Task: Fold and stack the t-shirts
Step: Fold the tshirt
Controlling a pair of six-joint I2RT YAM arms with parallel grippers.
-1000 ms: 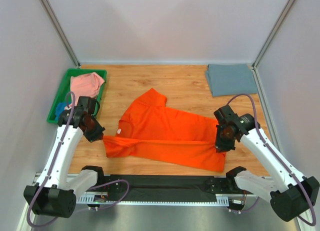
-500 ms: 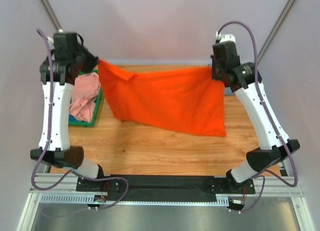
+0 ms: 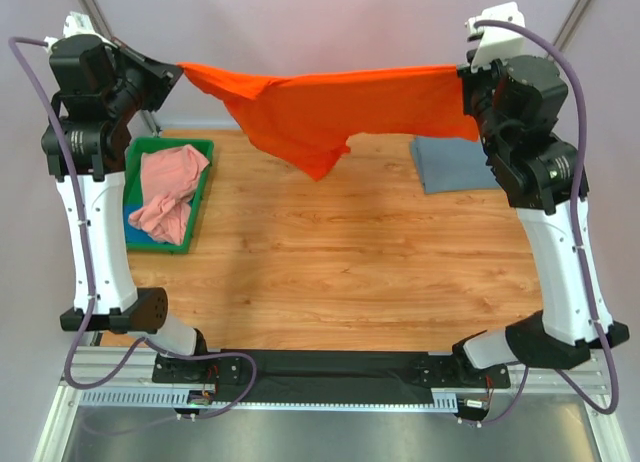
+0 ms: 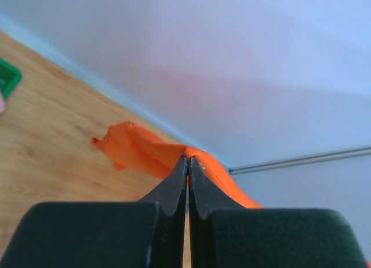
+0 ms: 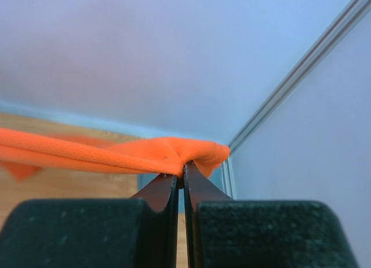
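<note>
Aloft, left end effector (image 4: pixel 187 161) and right end effector (image 5: pixel 181 170) pinch orange t-shirt (image 3: pixel 300 112).

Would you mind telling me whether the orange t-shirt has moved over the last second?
Yes. The orange t-shirt has risen off the wooden table and now hangs stretched before the back wall.

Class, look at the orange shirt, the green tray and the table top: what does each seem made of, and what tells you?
The orange shirt: soft matt cloth, probably knit; it sags and creases where it hangs. The green tray: likely moulded plastic; even colour, stiff rim. The table top: wood-look planks, perhaps laminate; grain and seams show.
</note>
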